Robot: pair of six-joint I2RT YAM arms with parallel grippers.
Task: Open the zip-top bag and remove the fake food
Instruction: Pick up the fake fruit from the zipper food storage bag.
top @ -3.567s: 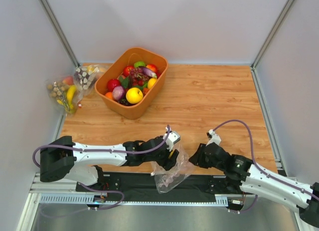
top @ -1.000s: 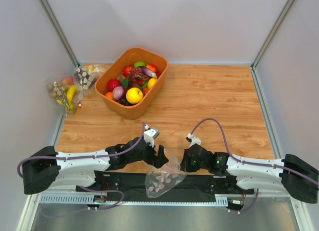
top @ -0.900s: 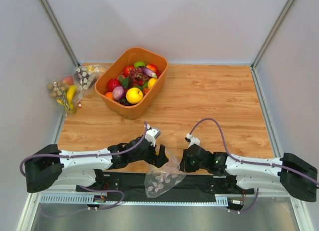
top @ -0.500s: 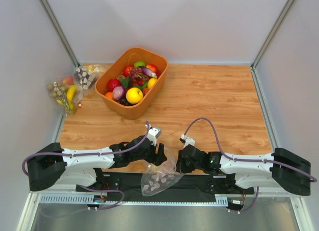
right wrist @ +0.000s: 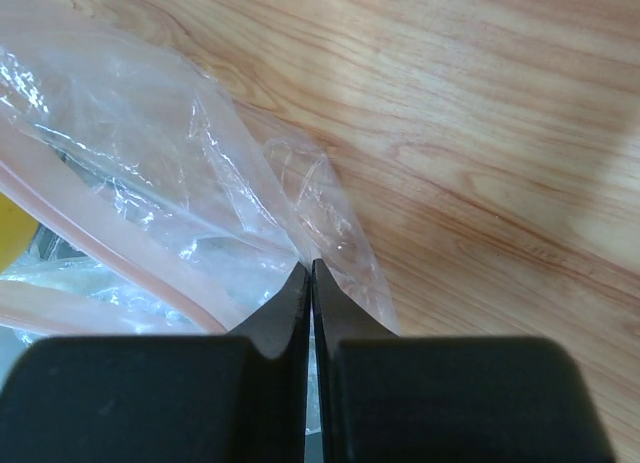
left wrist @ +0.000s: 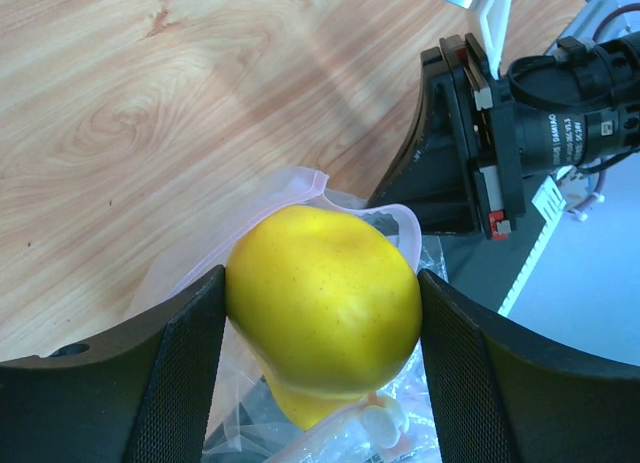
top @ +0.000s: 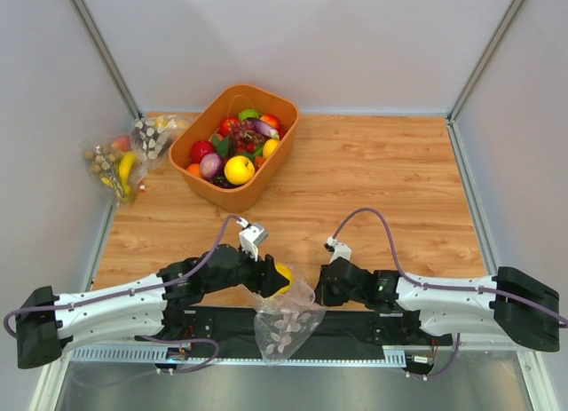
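Extracting step in hand: left tool (top: 271, 278) clamped on a glossy yellow round plastic fruit (left wrist: 320, 303), at the open mouth of the clear crinkly zip-top bag (top: 284, 320), which sags over the near edge of the wooden surface (top: 373, 180). Right tool (right wrist: 310, 273) closed tight, apparently pinching the bag's film. Next: draw the fruit clear while the right anchors the bag.
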